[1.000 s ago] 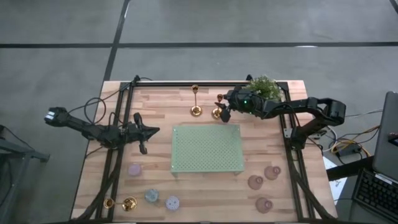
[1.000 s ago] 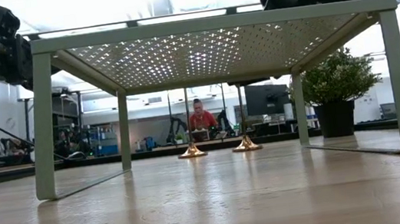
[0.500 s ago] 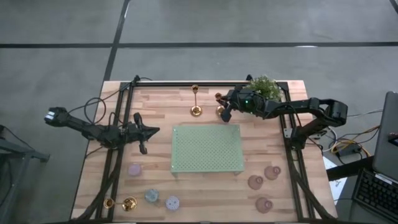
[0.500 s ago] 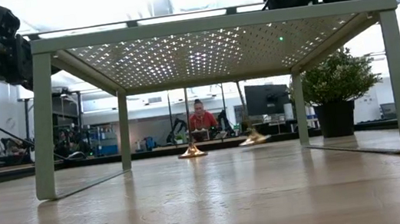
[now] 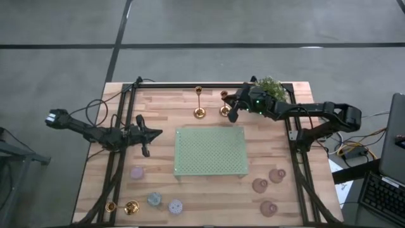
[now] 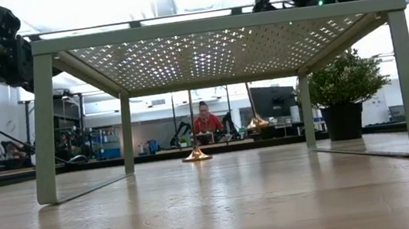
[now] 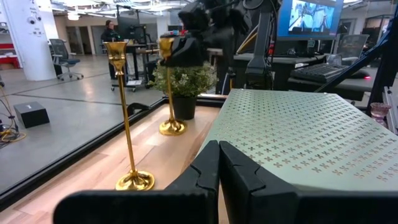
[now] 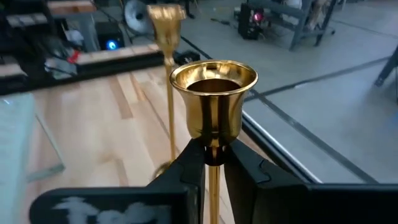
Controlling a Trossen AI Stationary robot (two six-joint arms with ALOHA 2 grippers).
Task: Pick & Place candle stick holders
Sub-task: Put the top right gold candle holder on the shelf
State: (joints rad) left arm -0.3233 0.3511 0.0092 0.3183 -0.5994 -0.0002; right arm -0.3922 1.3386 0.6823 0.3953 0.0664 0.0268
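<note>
- Right gripper clenched on slim shiny gold candle stick holder, stem between jaws, cup just above.
- Pick step; next, carry and place upright.
- Left gripper clenched empty, waiting.

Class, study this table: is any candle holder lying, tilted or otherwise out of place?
Yes. One gold holder stands upright at the table's near-left corner, while another stands upright at the far edge. A third hangs lifted off the wood, clamped below its cup by the right gripper.

Grey concrete floor all around the wooden tabletop; beyond it, desks, monitors, a seated person.
</note>
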